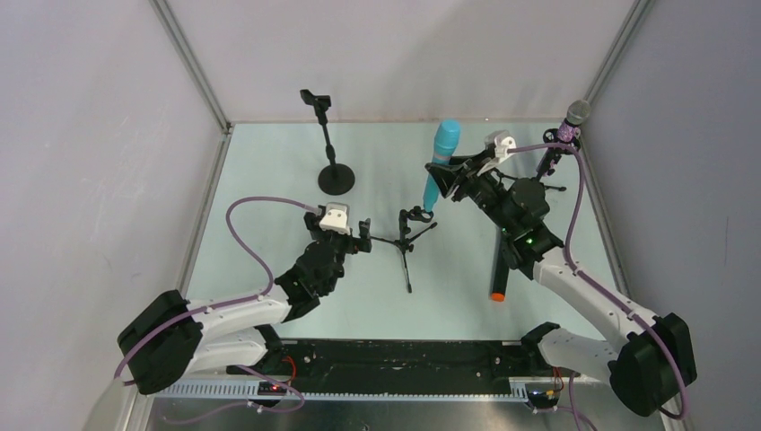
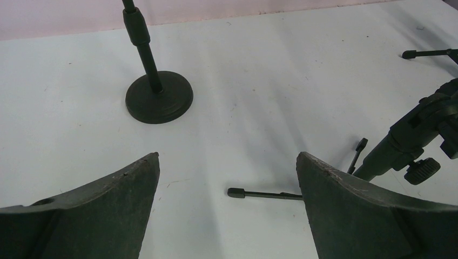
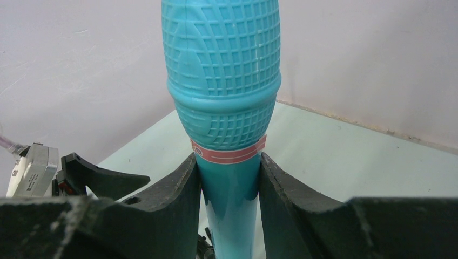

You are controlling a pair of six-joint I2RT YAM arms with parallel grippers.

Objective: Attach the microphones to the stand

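The turquoise microphone (image 3: pixel 221 81) is plain blue-green plastic, with a moulded grid pattern over its bulbous head and a thin pink band where the head narrows to a smooth handle. The right gripper (image 3: pixel 228 162) is clenched on that handle just under the band, 1 dark finger (image 3: pixel 175 199) pressed against each side, so the head stands clear above the fingertips. In the top view the microphone is tilted, head away from the arms, and its lower end reaches down past the right gripper (image 1: pixel 446 182) to the clip of the tripod stand (image 1: pixel 408 238); whether it sits in the clip I cannot tell.

The black microphone (image 1: pixel 498 269) lies flat on the table (image 1: pixel 269 171) on the near side of the right gripper, partly under that arm, its orange end pointing toward the arm bases. The purple microphone (image 1: pixel 570 126) is to the right of the right gripper and farther back, near the corner, upright with its silver mesh head on top and its handle in a dark stand's holder.

The left gripper (image 1: pixel 341 235) is released, its 2 fingers (image 2: pixel 124 189) spread wide over bare table with nothing between them. The tripod stand (image 2: pixel 410 140) is just to its right, 1 leg running behind the right finger. A round-base stand (image 2: pixel 159 97) rises ahead and to its left, well apart.
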